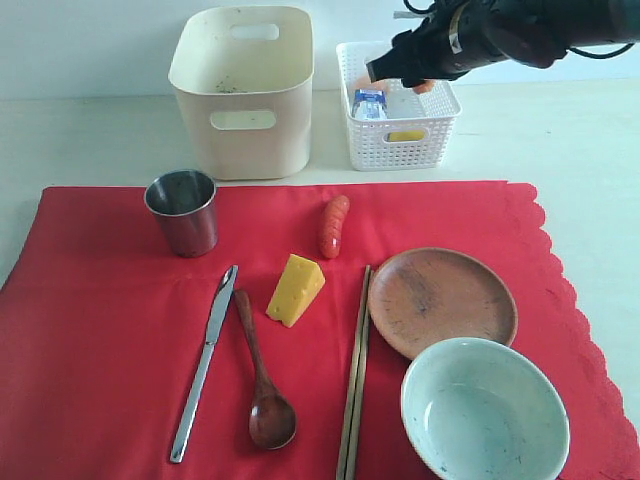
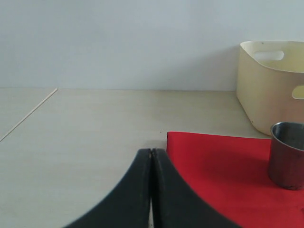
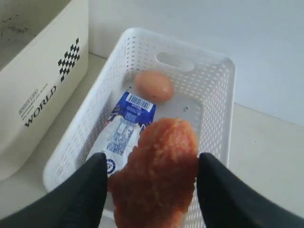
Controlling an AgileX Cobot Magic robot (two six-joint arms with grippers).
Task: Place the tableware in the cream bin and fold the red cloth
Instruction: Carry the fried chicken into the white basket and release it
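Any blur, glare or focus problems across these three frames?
Exterior view: soft even light, no harsh glare; right arm dark and smeared. Left wrist view: shut left tool soft-edged, cream bin behind sharper. Right wrist view: orange food piece in the right tool is blurred; white basket sharper.

The light is bright, even and soft in all three views, and the red cloth (image 1: 100, 340) shows no hard glare. On the cloth, the steel cup (image 1: 183, 210) carries dull reflections and the pale bowl (image 1: 485, 415) a mild sheen. Shadows there are faint and soft-edged. Beyond the cloth's far edge the dark arm (image 1: 500, 35) is underexposed and slightly smeared. Close to the lens, the left fingers (image 2: 135, 190) are out of focus. The orange lump (image 3: 156, 175) and the right fingers (image 3: 71, 199) look soft, while the white basket (image 3: 213, 95) is sharper.
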